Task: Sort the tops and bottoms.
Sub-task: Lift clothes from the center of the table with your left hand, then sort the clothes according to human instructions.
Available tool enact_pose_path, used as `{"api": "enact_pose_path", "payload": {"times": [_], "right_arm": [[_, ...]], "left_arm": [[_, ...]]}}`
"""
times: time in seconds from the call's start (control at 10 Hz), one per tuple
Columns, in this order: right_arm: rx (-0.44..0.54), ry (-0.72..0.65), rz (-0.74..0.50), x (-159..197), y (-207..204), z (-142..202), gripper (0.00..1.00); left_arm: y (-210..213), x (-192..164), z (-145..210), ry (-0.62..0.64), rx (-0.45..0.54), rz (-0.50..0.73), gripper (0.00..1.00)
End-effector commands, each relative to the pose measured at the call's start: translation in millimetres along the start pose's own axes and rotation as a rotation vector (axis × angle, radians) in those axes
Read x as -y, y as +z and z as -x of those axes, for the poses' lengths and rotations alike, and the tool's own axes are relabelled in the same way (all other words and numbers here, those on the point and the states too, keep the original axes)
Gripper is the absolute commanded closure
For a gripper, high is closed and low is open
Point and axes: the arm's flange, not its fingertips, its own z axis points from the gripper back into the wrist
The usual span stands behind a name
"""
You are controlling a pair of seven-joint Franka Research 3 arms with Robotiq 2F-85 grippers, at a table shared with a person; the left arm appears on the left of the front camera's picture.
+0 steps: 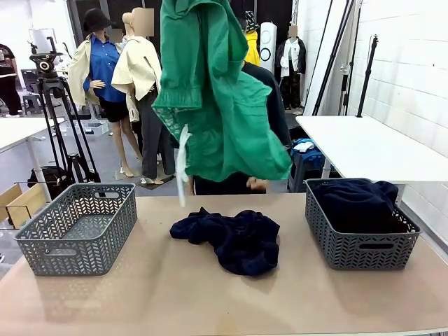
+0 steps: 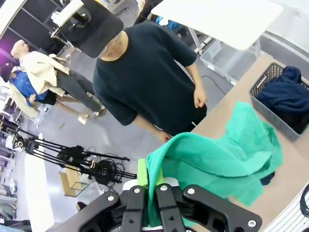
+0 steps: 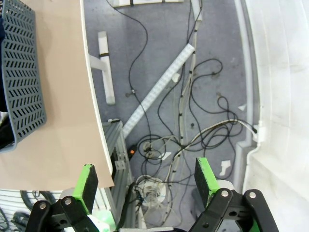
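- Across the tan desk (image 1: 210, 301) the sorting looks partly done, judging by how things lie: one garment is binned, one is in the air and one is waiting.
- High over the middle of the desk hangs a green garment (image 1: 217, 105), clear of the surface, with a white cord (image 1: 183, 168) dangling from it. Its upper end runs off the top of the front view, and it is too bunched for me to tell whether it is a top or a bottom.
- Behind it at the far side stands a person (image 2: 145, 72) in a dark shirt, largely hidden by the green cloth in the front view. One hand (image 1: 257, 184) shows just below the hem.
- On the robot's left sits a grey basket (image 1: 84, 238) with nothing visible in it.
- On the right, a matching basket (image 1: 357, 248) holds a dark navy garment (image 1: 357, 203), though how many pieces are folded in there is hard to make out.
- Between the baskets a navy garment (image 1: 234, 238) lies crumpled on the desk, unsorted, its type unclear.
- Up at the wrist, the left claw (image 2: 152, 186) is pinched on a fold of the green garment, and the cloth covers most of its pads.
- Off past the desk's edge, the right claw (image 3: 146, 181) stands spread and empty, looking down at cables on the floor.
- Left to do, I judge: drop the green piece in its basket, then sort the navy one.
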Motion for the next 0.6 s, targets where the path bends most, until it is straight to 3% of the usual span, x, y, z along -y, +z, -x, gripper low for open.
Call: {"api": "enact_pose_path", "payload": {"times": [0.0,0.5], "right_arm": [[-0.007,0.006,0.013,0.5,-0.1,0.3,0.00],[-0.007,0.006,0.013,0.5,-0.1,0.3,0.00]], "left_arm": [[-3.5,6.7,-7.6,-0.005,0.025,0.018,1.00],[-3.5,6.7,-7.6,-0.005,0.025,0.018,1.00]]}}
